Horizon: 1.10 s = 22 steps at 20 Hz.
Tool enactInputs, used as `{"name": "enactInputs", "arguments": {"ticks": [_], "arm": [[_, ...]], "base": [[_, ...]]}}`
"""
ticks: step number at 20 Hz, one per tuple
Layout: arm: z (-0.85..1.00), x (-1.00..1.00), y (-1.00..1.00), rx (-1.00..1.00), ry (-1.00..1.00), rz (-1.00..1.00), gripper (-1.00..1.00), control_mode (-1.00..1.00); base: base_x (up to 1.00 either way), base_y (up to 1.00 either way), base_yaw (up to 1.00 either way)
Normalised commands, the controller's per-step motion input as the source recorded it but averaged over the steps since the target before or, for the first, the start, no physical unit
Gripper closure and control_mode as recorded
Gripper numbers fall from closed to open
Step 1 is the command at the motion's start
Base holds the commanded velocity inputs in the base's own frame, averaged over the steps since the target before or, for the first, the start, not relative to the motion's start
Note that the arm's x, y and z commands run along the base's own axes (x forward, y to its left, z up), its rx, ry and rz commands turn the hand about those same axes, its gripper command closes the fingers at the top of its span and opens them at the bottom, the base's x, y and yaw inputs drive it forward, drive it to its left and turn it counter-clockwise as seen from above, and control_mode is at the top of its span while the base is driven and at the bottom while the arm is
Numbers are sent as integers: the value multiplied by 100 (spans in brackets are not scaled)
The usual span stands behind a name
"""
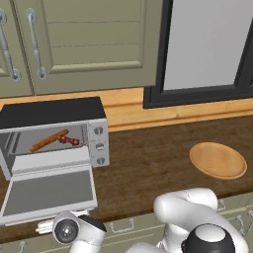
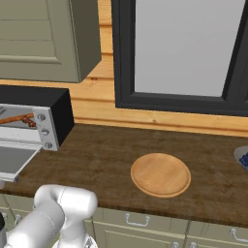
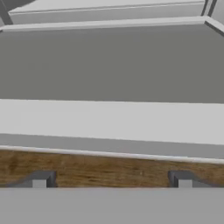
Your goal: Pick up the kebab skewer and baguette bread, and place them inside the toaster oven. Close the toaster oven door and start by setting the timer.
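The toaster oven [image 1: 49, 112] [image 2: 34, 99] stands at the left of the counter. Its door [image 1: 49, 192] [image 2: 12, 162] [image 3: 109, 65] lies folded down flat. Inside on the rack, the baguette bread [image 1: 48, 141] [image 2: 14, 118] lies slanted, and the kebab skewer [image 1: 70, 141] [image 2: 31, 122] rests at its right end. In the hand view my gripper [image 3: 111, 179] is open and holds nothing. It sits low, just in front of the door's front rim, with its two fingertips [image 3: 41, 179] wide apart over the wooden counter edge.
A round wooden plate [image 1: 218, 159] [image 2: 160, 175] lies on the counter to the right of the oven. A bowl [image 2: 242, 157] peeks in at the far right edge. Wall cabinets [image 1: 89, 39] hang above the oven, beside a dark-framed window [image 2: 184, 53]. My arm's elbow [image 1: 185, 205] rises at the counter front.
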Motion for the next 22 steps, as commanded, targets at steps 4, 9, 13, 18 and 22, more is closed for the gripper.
{"name": "enactInputs", "arguments": {"ticks": [4, 9, 13, 18, 22], "arm": [[-35, 3, 0, 0, -2, -1, -100, -100], [-31, 14, 0, 0, -4, -3, -100, -100], [-31, 24, 0, 0, -4, -3, -100, -100], [-29, 26, 0, 2, -4, 0, -100, -100], [-3, 34, 0, 4, -7, 0, -100, -100]], "base": [[0, 0, 0], [0, 0, 0], [0, 0, 0], [0, 0, 0], [0, 0, 0]]}}
